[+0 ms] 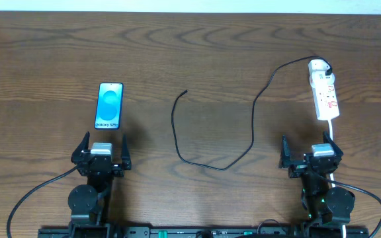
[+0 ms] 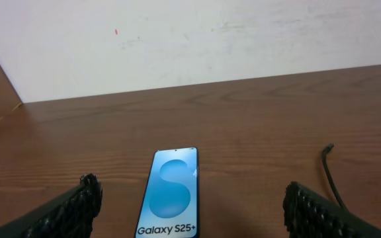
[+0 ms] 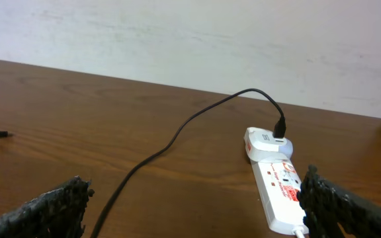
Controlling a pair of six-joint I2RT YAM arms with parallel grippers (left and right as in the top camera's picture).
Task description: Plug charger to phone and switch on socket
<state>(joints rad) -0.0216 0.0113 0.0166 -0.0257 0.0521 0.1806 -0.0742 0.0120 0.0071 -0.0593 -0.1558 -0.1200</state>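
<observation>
Overhead alone shows everything at once: one phone (image 1: 110,106), one charger (image 1: 227,168), one socket (image 1: 325,99), two grippers, all on the brown table (image 1: 45,53). The left wrist view shows the phone and plug tip (image 1: 186,91) but no socket. The right wrist view shows the socket, adapter (image 1: 319,66) and cable but no phone. Phone lies flat, screen up, just ahead of the left gripper (image 1: 104,137), long axis near-to-far, text end nearest the gripper. Socket also runs near-to-far, slightly tilted, ahead of the right gripper (image 1: 311,141), adapter at the far end, white cord (image 1: 331,129) leaving the near end. Charger loops from the adapter across mid-table. Its tip points away from the arms, lying between phone and socket, well apart from the phone. Both grippers have jaws spread wide, holding nothing.
</observation>
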